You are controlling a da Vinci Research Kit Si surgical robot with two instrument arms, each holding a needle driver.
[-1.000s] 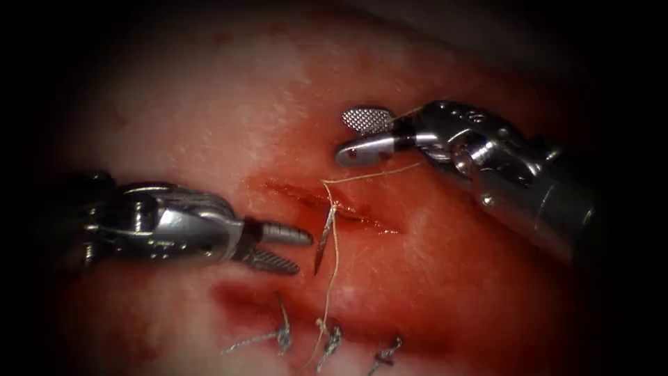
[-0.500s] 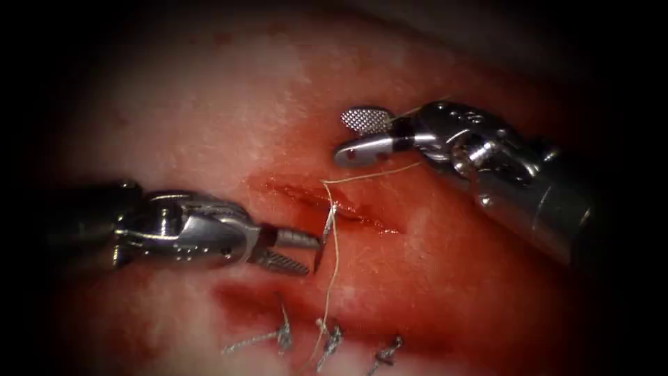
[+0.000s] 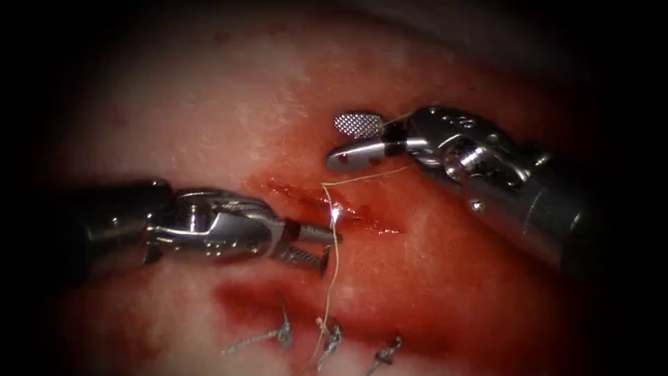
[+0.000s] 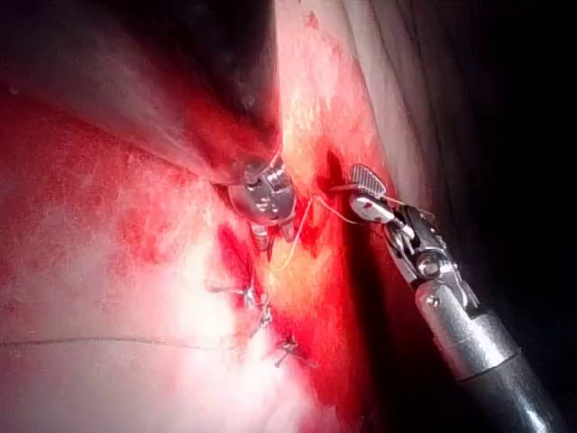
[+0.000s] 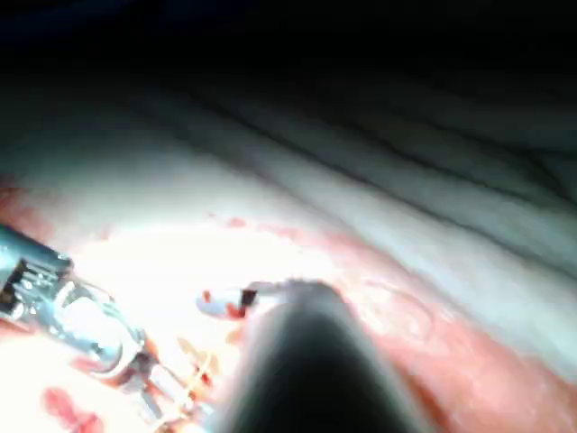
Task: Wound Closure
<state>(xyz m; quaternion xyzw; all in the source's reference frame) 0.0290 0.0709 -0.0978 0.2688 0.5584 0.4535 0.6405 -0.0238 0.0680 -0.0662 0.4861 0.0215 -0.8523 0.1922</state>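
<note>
The cut (image 3: 327,203) runs across the red-stained tissue (image 3: 209,104). The needle (image 3: 335,213) stands out of the tissue at the cut, and its free end points down toward the left tool's lower jaw. My left tool (image 3: 328,249) lies on the left of the cut, its jaws open with the needle's shaft between them. My right tool (image 3: 334,143) hovers above the cut's right part, open and holding nothing. Thread (image 3: 332,285) runs from the cut down to the lower stitches, and a second strand passes under the right tool. The left wrist view shows the left tool (image 4: 267,236), the right tool (image 4: 361,191) and the thread (image 4: 296,245).
Three finished stitches with cut thread ends (image 3: 330,340) sit in a row below the cut, also seen as knots (image 4: 261,314) in the left wrist view. Red fluid (image 3: 431,278) covers the tissue around the cut. The left tool (image 5: 86,320) appears beside the right tool's jaw (image 5: 225,303).
The left tool has moved right until its open jaws straddle the needle. The right tool has shifted slightly left and down, jaws still open. The needle has stayed in the tissue.
</note>
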